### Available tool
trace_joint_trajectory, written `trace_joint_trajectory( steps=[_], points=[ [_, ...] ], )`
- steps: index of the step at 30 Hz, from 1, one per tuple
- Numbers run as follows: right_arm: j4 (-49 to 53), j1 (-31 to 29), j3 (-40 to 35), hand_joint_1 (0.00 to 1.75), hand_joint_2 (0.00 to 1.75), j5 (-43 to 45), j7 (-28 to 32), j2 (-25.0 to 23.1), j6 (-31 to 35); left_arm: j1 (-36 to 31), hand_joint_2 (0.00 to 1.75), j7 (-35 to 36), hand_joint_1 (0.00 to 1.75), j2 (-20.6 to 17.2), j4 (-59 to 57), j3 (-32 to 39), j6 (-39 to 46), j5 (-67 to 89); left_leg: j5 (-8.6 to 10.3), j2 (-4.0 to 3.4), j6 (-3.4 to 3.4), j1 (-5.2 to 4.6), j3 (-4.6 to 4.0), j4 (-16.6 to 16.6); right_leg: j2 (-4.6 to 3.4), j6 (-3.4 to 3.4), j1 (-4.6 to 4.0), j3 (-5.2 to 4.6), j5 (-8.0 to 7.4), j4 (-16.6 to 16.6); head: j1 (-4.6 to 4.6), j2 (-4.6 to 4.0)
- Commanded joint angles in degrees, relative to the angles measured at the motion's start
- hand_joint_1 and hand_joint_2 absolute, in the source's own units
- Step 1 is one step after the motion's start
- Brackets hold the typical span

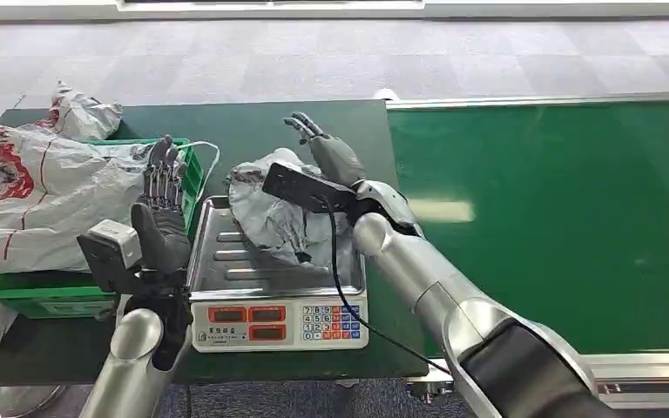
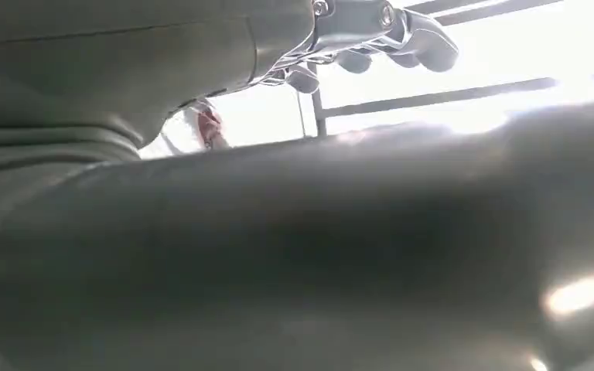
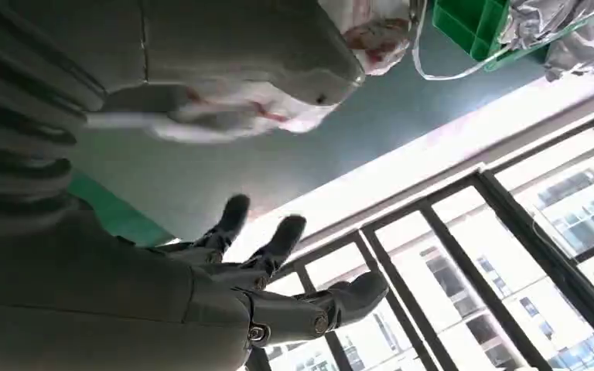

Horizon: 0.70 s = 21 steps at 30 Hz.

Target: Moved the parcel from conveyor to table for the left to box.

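Transfer from the conveyor [image 1: 557, 218] looks done: the grey parcel [image 1: 274, 213] is seen lying on the scale tray [image 1: 226, 261], released. Right hand [image 1: 327, 148] is spread empty; left hand [image 1: 161, 213] is open beside the green crate [image 1: 30, 292]; boxing remains.

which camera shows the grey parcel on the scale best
The head view: the grey parcel lies whole on the scale, beside the right hand. The right wrist view catches a crumpled grey corner; the left wrist view is too blurred to tell.
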State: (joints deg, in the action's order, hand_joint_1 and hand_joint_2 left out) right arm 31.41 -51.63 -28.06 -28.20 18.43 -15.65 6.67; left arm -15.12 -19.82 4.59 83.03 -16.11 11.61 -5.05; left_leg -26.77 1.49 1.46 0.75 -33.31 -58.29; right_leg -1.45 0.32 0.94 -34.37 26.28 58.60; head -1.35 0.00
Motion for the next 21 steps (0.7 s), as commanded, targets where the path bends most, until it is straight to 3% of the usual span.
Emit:
trace_joint_trajectory(
  steps=[1,21],
  points=[
    [-4.2,-2.5,1.2,0.00,0.00,0.1,0.0,0.1,0.1,-2.2,0.00,0.1,0.00,-0.5,-3.4,-1.7,0.6,-0.1,0.05,-0.02,-0.06,0.00,0.01,0.1,0.21,-0.04,-0.03,0.05,-0.03,-0.1,-0.02,0.00],
    [-3.9,-2.5,2.8,0.00,0.00,0.7,1.2,0.4,0.8,-2.6,0.00,-0.6,0.00,-0.9,-4.3,-2.5,0.7,-0.7,0.06,0.00,-0.06,0.01,-0.01,0.0,0.23,-0.04,-0.04,0.03,-0.03,-0.1,0.00,0.00]
  ],
)
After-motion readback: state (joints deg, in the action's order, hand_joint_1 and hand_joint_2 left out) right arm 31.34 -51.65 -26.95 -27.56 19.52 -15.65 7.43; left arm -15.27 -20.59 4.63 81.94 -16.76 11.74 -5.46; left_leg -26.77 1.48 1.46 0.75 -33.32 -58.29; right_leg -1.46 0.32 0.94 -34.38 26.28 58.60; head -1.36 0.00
